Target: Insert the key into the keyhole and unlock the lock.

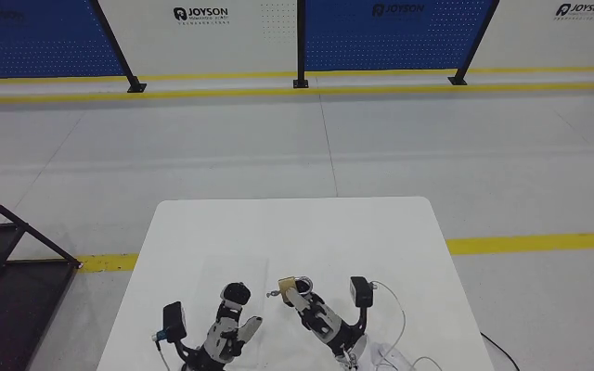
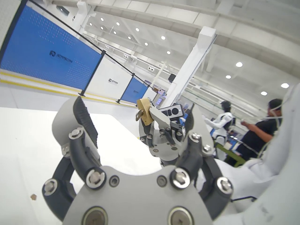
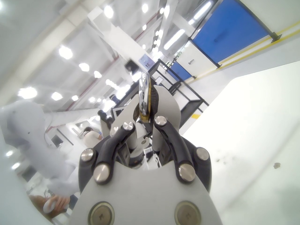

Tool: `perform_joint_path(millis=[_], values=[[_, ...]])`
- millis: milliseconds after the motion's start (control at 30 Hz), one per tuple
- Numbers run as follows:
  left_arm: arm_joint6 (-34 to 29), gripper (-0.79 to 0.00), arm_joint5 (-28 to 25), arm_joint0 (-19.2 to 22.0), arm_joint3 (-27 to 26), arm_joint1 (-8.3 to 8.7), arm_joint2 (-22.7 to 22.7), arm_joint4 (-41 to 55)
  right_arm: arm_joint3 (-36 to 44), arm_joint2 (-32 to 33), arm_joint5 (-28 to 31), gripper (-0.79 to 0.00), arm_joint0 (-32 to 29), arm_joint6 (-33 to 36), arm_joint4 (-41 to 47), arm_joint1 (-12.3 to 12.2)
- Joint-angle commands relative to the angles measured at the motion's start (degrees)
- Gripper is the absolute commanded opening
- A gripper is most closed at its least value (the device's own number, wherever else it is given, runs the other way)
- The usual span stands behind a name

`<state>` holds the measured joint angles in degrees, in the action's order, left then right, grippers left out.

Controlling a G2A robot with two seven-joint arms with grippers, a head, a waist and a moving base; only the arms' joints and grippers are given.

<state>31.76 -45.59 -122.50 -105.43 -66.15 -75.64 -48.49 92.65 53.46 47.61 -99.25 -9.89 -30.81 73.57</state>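
The right pincer [image 3: 147,104] is clamped on a small, blocky brass padlock [image 2: 145,111], held above the smooth white desk's [image 1: 278,232] near edge. A dull metal key [image 2: 140,114] juts from its flat end. Beside it, the left pincer [image 1: 243,311] holds nothing, its ribbed black pads [image 2: 85,120] spread wide.

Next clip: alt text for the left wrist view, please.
The right gripper holds a brass padlock above the white table, with the key sticking out of its keyhole. In the foreground the left gripper is open and empty, facing the lock.
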Motion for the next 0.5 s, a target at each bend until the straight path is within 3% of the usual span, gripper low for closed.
perform_joint_path(millis=[0, 333, 467], values=[[-0.64, 0.000, -0.16, -0.13, -0.07, 0.04, -0.03, 0.93, 0.08, 0.05, -0.03, -0.785, -0.05, 0.08, -0.08, -0.02], [-0.64, 0.000, -0.16, -0.13, -0.07, 0.04, -0.03, 0.93, 0.27, -0.12, -0.90, -0.785, 0.03, 0.74, 0.37, -0.03], [-5.47, 0.000, -1.96, 1.50, 0.83, 0.36, -0.20, 1.24, 0.44, 0.08, -0.81, -0.785, 0.22, 1.85, 1.99, -0.19]])
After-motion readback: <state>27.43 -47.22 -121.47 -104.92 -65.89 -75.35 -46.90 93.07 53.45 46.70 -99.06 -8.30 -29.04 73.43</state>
